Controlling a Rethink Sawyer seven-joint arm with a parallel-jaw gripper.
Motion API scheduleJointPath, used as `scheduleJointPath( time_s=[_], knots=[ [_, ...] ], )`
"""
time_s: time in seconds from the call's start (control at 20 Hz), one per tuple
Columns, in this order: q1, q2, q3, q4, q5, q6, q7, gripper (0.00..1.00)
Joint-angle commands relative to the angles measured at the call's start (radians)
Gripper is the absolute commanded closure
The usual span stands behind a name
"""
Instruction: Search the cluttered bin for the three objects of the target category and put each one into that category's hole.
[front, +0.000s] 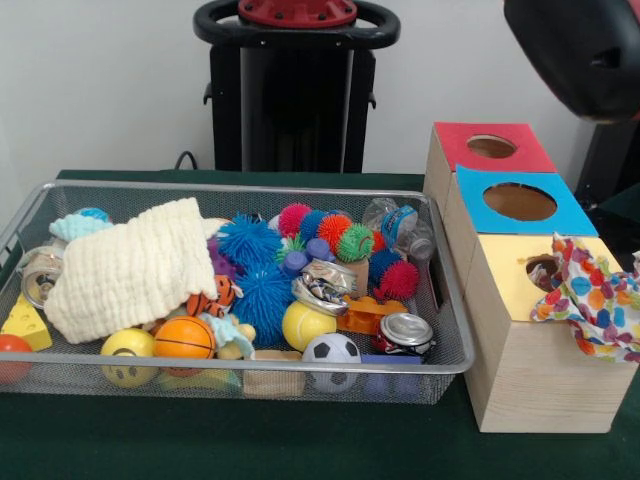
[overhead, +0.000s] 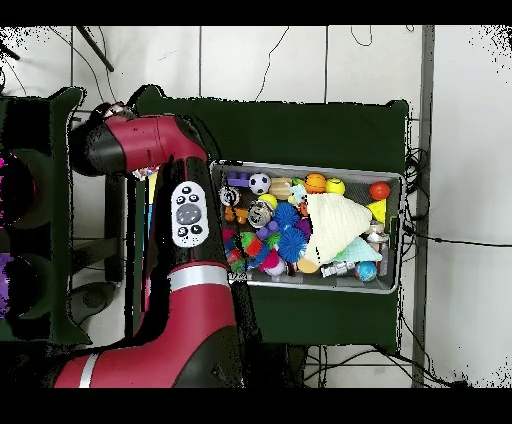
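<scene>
While the red and black arm (overhead: 185, 215) spans the box side of the table in the overhead view, its gripper is hidden beneath it, so whether the fingers are apart or together cannot be told. A wire mesh bin (front: 440, 360) holds mixed clutter: a cream cloth (front: 130, 268), spiky balls (blue, pink, green) (front: 250, 245), a soccer ball (front: 331, 350), an orange ball (front: 184, 338) and crushed cans (front: 405, 331). Just beside the bin stands a wooden box (front: 520, 385) with red (front: 491, 146), blue (front: 519, 201) and yellow (front: 541, 268) holes; a patterned cloth (front: 595, 300) drapes over the yellow end.
</scene>
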Motion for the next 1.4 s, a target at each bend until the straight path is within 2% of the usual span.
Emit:
scheduleJointPath(
  time_s=[0.05, 0.35, 0.6, 1.4],
  knots=[
    [-0.042, -0.051, 0.087, 0.045, -0.026, 0.186, -0.193, 0.0],
    [-0.064, -0.047, 0.109, 0.034, -0.024, 0.221, -0.215, 0.0],
    [-0.082, -0.091, 0.119, 0.045, -0.02, 0.277, -0.234, 0.0],
    [-0.202, -0.09, 0.214, -0.159, -0.06, 0.567, -0.435, 0.0]
  ],
)
